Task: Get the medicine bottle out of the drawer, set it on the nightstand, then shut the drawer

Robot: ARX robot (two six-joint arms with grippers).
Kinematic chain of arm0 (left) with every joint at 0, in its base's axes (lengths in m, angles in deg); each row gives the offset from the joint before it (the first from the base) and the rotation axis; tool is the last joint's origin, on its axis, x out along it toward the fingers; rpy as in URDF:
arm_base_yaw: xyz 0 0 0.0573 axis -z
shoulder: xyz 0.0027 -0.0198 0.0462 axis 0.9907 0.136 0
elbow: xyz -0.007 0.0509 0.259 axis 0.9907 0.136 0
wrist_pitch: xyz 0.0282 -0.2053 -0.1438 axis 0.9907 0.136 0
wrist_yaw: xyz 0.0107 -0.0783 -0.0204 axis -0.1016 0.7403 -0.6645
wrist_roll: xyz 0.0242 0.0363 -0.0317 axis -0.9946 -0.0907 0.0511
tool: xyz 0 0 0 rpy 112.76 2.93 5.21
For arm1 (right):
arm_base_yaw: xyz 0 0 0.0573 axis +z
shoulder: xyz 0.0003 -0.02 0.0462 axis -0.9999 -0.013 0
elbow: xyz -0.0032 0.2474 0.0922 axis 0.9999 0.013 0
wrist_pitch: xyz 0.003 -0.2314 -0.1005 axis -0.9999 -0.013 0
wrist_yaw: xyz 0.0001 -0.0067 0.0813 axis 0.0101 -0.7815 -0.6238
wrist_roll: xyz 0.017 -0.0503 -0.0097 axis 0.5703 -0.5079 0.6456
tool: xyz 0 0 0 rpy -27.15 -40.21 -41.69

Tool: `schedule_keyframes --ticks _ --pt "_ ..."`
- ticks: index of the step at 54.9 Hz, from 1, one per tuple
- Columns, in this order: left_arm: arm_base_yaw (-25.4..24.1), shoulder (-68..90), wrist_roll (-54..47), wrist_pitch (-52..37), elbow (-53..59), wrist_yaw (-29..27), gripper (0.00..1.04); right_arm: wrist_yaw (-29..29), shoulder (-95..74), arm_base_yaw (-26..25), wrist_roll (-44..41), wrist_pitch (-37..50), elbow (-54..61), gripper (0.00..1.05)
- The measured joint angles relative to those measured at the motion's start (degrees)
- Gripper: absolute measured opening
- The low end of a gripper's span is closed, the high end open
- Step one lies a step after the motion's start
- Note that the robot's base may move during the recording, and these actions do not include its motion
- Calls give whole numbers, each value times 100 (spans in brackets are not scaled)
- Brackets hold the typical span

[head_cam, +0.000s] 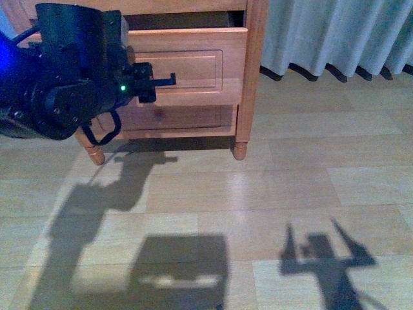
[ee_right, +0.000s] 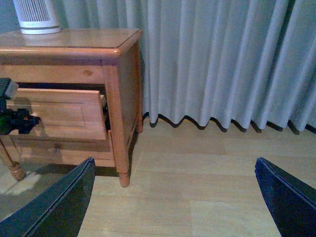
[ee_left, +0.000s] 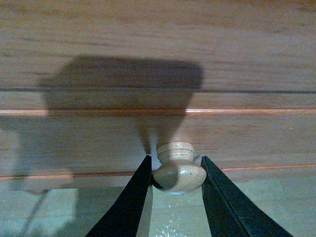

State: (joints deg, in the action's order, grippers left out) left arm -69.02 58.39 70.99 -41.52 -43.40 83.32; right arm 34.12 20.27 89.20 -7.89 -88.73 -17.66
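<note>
Your left gripper [ee_left: 176, 158] pinches the knob [ee_left: 178, 170] on the drawer [head_cam: 193, 64] for pulling. Your right gripper [ee_right: 174, 163] hangs spread, clear of the nightstand [ee_right: 74, 40].

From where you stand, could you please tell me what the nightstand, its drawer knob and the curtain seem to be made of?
The nightstand looks like wood, warm brown with a light sheen: grain and a knot show. The knob seems to be paler turned wood, smooth, with faint grain. The curtain appears to be matte grey-blue fabric, hanging in soft folds.
</note>
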Motion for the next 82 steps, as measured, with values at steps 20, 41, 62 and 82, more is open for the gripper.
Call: schedule_keyframes --ticks 20,41,62,82 --pt "22 -1086 109 -1239 2608 313 26 0 0 0 0 0 0 98" --pt "-81 -2107 468 -1523 4577 748 70 0 0 0 0 0 0 98" --pt "-1069 -6319 791 1322 5366 2079 98 0 0 0 0 0 0 98" --pt "-1333 -10771 -485 2496 6041 289 47 0 0 0 0 0 0 98"
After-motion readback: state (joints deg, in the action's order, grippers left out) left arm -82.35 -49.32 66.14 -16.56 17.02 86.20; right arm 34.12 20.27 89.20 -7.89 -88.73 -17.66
